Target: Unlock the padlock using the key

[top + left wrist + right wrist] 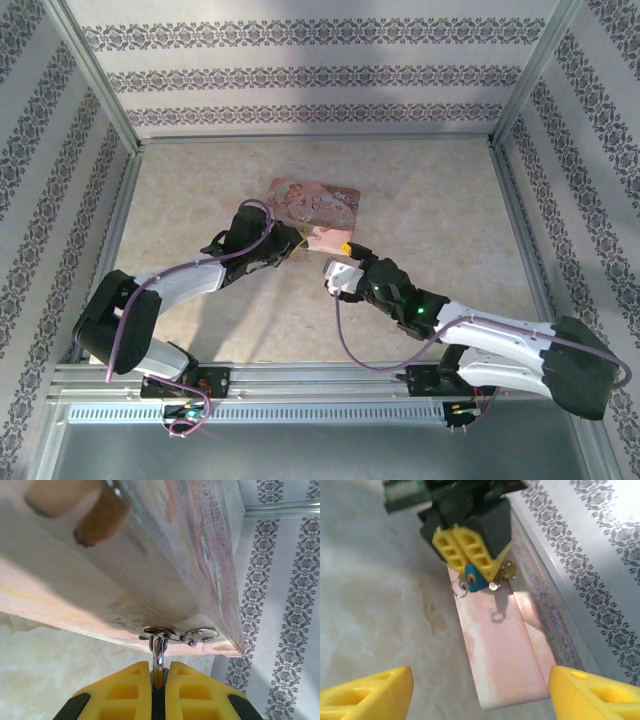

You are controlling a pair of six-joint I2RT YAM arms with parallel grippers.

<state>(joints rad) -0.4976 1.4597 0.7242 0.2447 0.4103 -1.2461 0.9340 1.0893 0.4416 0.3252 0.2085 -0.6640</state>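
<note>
Most of the small padlock (474, 580) with the blue-teal body is hidden. In the right wrist view, only a corner of blue peeks from under the left gripper (470, 555) at the upper centre of the frame. From the left wrist, we see just its silvery shackle, pinched between the yellow fingers (125, 690), which are clamped together on it at the bottom centre. The shackle runs up to the metal hasp (200, 634) on the pink illustrated tin box (318, 205). A thin silvery ring (461, 587) hangs just left of the blue body, and we cannot make out what it is. The right gripper (481, 680) has its jaws wide apart at the bottom corners, cut off by the frame. Below lies a pale, marbled beige tabletop (430, 200), enclosed by walls (300, 80) papered in grey floral bands.
</note>
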